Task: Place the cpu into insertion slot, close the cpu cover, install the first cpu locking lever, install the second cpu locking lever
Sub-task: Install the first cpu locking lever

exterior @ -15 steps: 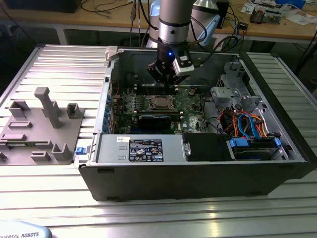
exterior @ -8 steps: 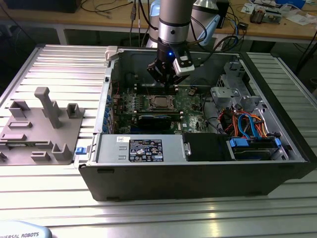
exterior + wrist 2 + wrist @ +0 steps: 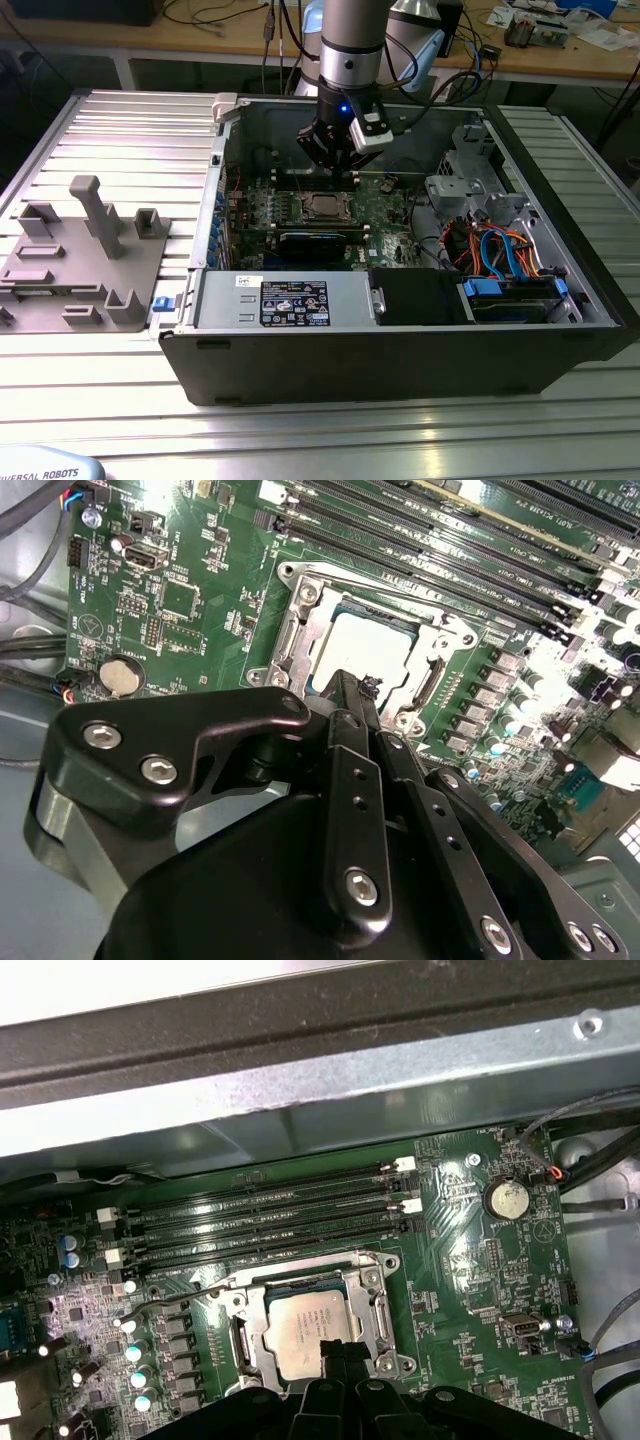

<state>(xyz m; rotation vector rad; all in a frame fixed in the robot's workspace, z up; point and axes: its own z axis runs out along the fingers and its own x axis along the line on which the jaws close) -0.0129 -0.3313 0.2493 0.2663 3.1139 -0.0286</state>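
Observation:
The cpu [image 3: 300,1332], a dull silver square, lies flat in the insertion slot [image 3: 290,575] on the green motherboard. The cpu cover [image 3: 381,1305], a silvery frame, lies down around the cpu [image 3: 365,650], which shows through its window. A thin wire locking lever [image 3: 185,1295] runs out from one corner of the socket. My gripper [image 3: 340,1352] hangs just above the cpu's near edge with its black fingers pressed together and nothing between them. In the exterior view, the gripper [image 3: 335,168] is inside the open computer case, above the cpu [image 3: 322,206].
Long black memory slots [image 3: 270,1225] run beside the socket, and a coin battery [image 3: 505,1198] sits further along the board. The case's metal wall [image 3: 400,1090] rises behind. The power supply [image 3: 290,300] and drive cables [image 3: 500,250] fill the case's front. A grey fixture [image 3: 90,250] stands on the table.

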